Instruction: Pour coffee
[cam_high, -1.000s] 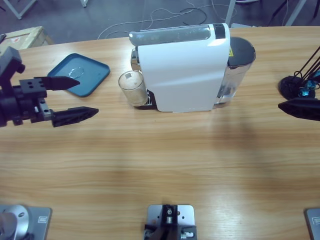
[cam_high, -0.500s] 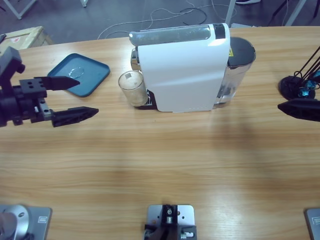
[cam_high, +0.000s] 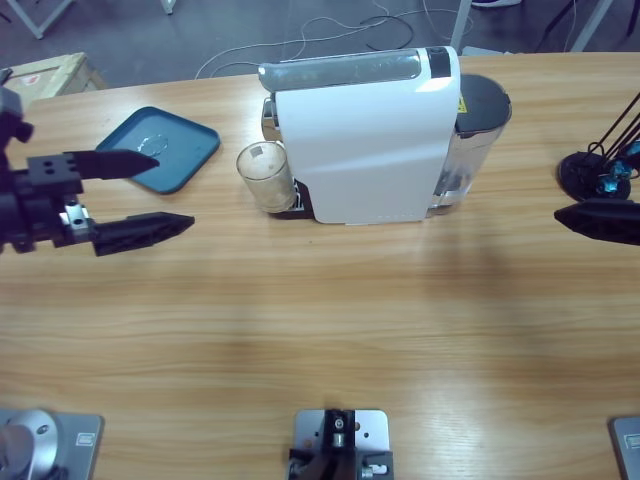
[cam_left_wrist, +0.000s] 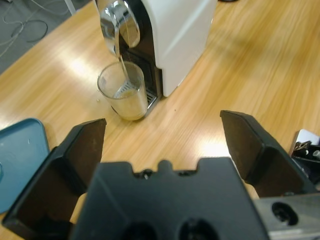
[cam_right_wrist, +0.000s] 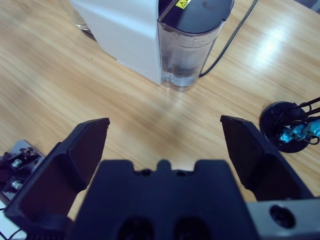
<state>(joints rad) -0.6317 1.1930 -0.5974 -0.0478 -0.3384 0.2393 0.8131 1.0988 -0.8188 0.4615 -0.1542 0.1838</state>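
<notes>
Ahead of the left end effector (cam_high: 143, 193), well apart from its tips: one clear glass cup (cam_high: 264, 176), upright, parked under the spout of the white coffee machine (cam_high: 365, 140) and touching its drip grille; a pale liquid level shows in the cup in the left wrist view. Left end effector: jaws spread wide, nothing between them, held over the wooden surface (cam_high: 320, 330). Beside its upper jaw, partly beneath the tip: one blue tray (cam_high: 160, 147), flat on the surface. Right end effector (cam_right_wrist: 165, 145): jaws spread wide, nothing between them; in the high view only a black jaw tip shows at the right edge. Ahead of it: the machine's clear water tank (cam_right_wrist: 192, 42) with dark lid, at the end of the machine away from the cup. Just beside the right end effector: one black round base (cam_high: 582, 174) with thin rods and blue fittings
</notes>
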